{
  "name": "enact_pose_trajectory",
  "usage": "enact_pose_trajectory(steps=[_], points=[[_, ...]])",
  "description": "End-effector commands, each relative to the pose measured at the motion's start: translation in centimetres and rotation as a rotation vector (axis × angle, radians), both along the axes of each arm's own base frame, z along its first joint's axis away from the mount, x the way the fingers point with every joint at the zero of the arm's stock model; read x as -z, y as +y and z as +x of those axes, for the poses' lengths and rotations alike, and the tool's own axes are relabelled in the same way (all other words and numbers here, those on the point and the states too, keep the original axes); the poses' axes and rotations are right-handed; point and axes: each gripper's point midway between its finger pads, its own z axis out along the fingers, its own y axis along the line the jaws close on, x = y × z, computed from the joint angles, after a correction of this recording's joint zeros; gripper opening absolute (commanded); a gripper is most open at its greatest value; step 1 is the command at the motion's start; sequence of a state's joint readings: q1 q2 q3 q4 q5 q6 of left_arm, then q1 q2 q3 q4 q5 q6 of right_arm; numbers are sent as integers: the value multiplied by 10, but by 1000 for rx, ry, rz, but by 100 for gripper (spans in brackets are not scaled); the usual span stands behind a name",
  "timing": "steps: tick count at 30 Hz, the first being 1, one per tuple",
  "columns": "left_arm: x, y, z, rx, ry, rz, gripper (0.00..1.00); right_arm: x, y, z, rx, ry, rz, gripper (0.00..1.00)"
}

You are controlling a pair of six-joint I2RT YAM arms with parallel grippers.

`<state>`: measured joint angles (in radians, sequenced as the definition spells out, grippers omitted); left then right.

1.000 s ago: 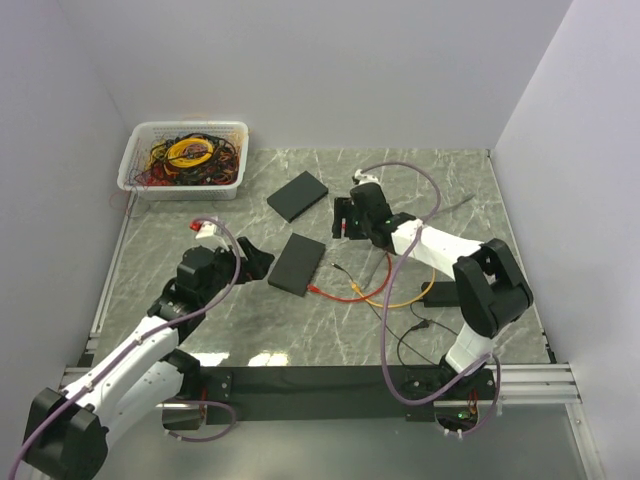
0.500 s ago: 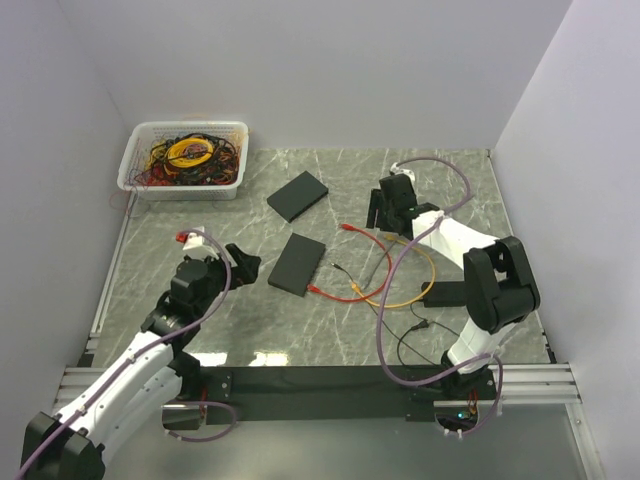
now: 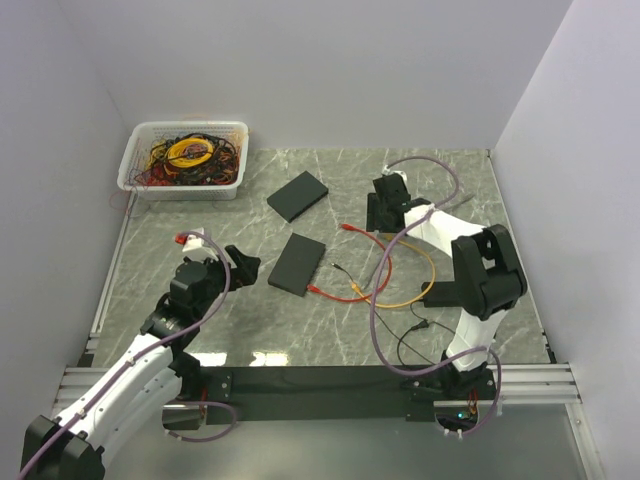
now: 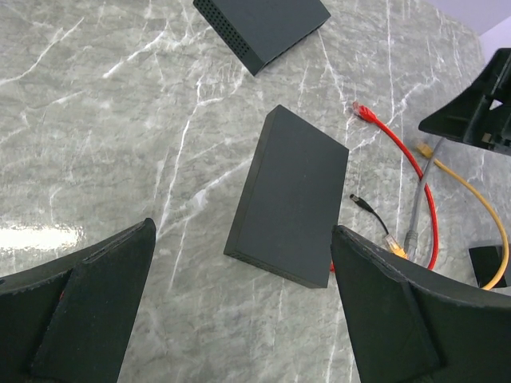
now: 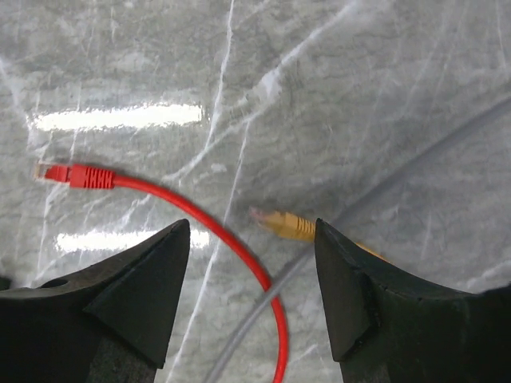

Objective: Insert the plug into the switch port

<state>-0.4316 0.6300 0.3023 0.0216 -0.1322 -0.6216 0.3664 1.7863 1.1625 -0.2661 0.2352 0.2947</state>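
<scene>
One end of the red cable is already plugged in. Your right gripper (image 5: 251,235) hangs over the marble table (image 5: 375,72), jaws partly spread and empty. The yellow plug (image 5: 277,224) lies under the gap and the red plug (image 5: 70,174) off to one side. Your left gripper (image 4: 243,231) stands wide and empty beside the nearer black switch (image 4: 289,195); its ports are not visible. What remains: grasp a plug, carry it over, seat it.

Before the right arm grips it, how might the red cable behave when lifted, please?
Probably floppy: the red cable lies in a loose curve, so it should trail. Its small plug looks rigid and light. It crosses the grey cable, possibly snagging.
</scene>
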Motion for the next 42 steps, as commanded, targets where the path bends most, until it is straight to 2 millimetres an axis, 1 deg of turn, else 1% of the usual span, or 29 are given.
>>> enact_pose_trajectory(steps=[1,3,4,6,12,17,18,19,21,22,25,29,35,40,42], points=[[-8,-2,2,10,-40,-8,98,-8,0,13,-8,-10,-28,69],[-7,-2,2,9,-38,-7,98,-8,-1,15,-1,-6,-39,66],[-7,-2,2,10,-38,-8,98,-5,-1,14,0,5,-39,65],[-7,-2,2,10,-41,-10,98,-5,-2,13,4,9,-44,65],[-8,-2,1,12,-45,-11,98,11,-2,6,-1,81,-56,65],[-9,-2,1,12,-52,-14,98,15,-3,7,0,99,-72,65],[-9,-2,0,12,-52,-14,98,14,-4,10,5,100,-76,65],[-9,-2,0,13,-52,-15,98,19,-5,8,4,121,-91,65],[-9,-2,0,12,-52,-13,98,20,-4,11,3,132,-96,63],[-10,-2,1,12,-55,-14,98,24,-5,10,9,145,-101,62],[-9,-2,0,13,-55,-16,98,25,-6,12,19,149,-104,61],[-10,-2,0,15,-59,-17,98,24,-12,13,47,148,-101,53],[-10,-2,0,15,-59,-16,98,25,-16,5,59,164,-87,51],[-9,-2,0,16,-57,-17,98,26,-15,0,50,171,-78,50],[-10,-2,0,17,-61,-16,98,28,-16,-2,49,178,-82,46]])
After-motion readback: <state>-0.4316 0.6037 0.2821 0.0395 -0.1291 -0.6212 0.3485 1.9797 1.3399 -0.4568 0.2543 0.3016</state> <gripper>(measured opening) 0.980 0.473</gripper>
